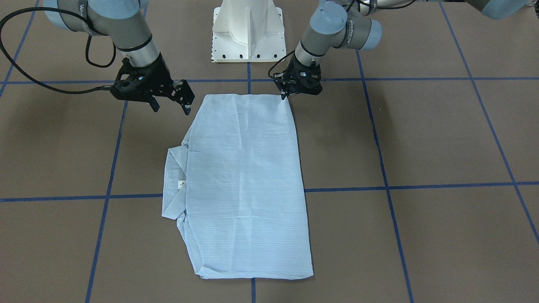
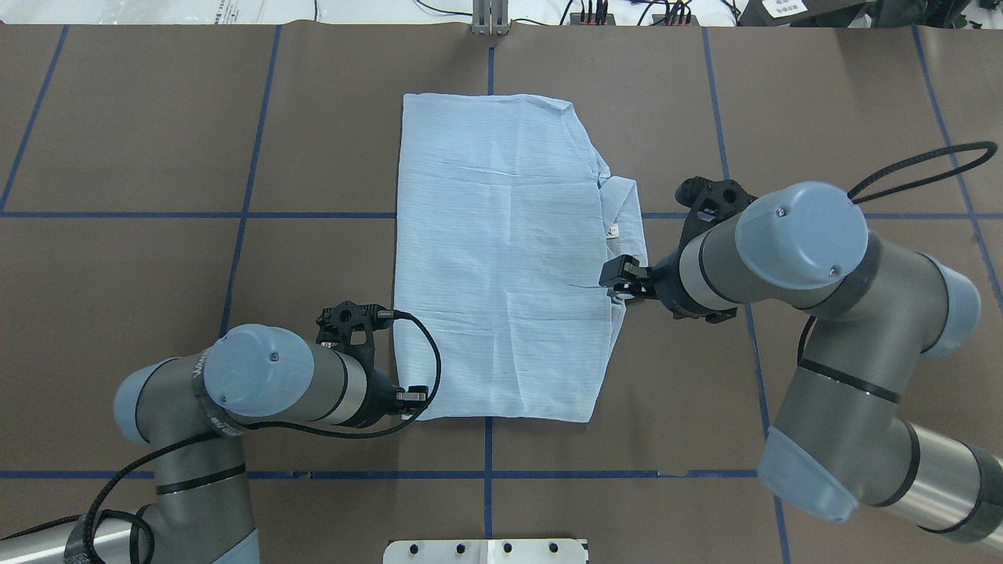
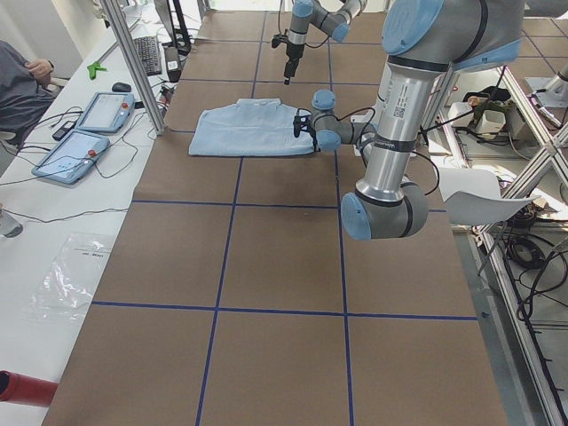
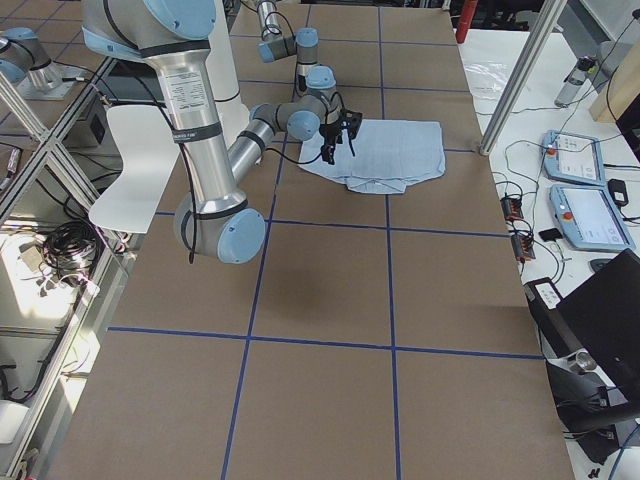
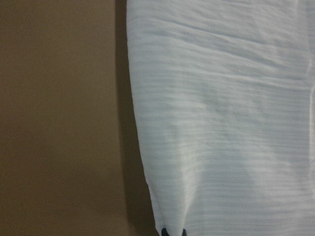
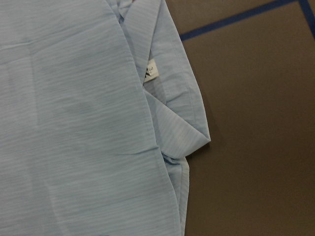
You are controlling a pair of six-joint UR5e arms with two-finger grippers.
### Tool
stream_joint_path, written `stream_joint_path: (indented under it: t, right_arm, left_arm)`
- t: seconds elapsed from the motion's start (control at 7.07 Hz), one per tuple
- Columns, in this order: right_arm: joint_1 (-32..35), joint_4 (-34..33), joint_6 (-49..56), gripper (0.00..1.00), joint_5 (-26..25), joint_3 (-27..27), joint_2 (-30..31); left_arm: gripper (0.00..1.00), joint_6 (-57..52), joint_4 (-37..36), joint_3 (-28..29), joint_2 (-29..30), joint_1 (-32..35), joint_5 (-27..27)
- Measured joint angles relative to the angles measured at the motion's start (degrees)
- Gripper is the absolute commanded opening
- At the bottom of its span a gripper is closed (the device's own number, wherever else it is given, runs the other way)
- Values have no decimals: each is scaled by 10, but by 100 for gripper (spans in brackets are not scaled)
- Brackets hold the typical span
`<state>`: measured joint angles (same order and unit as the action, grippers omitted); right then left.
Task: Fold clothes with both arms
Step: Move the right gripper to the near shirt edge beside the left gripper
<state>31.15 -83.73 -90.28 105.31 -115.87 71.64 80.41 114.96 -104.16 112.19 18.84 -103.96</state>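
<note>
The pale blue striped shirt [image 1: 248, 176] lies folded into a long flat rectangle on the brown table, and also shows in the overhead view [image 2: 501, 258]. Its collar [image 1: 174, 185] with a small label sticks out on my right side, and shows in the right wrist view [image 6: 172, 113]. My left gripper [image 1: 285, 96] is down at the shirt's corner nearest my base and is shut on it. In the left wrist view the cloth [image 5: 221, 123] draws in towards the fingertips. My right gripper [image 1: 168, 104] is open and empty, well above the table beside the other near corner.
The white mounting pedestal [image 1: 248, 31] stands just behind the shirt's near edge, between the arms. Blue tape lines [image 1: 421, 185] cross the table. Teach pendants [image 3: 89, 133] lie on the side bench beyond the table's far edge.
</note>
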Motion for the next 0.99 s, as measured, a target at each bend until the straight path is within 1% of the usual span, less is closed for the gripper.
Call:
stream_joint_path:
  t: [0.14, 0.28, 0.57, 0.71, 0.99]
  right_arm:
    - [-28, -12, -78, 95, -8, -1, 0]
    - [-67, -27, -150, 95, -34, 3, -7]
    - [-131, -38, -265, 89, -99, 25, -33]
    - [-147, -39, -304, 86, -114, 37, -42]
    - [-157, -41, -358, 85, -126, 63, -55]
  left_arm:
    - [0, 0, 0, -3, 0, 0, 0]
    - [0, 0, 0, -5, 0, 0, 0]
    - [0, 2, 0, -9, 0, 0, 1]
    - [0, 7, 0, -10, 0, 0, 0]
    - [0, 12, 0, -10, 0, -1, 0]
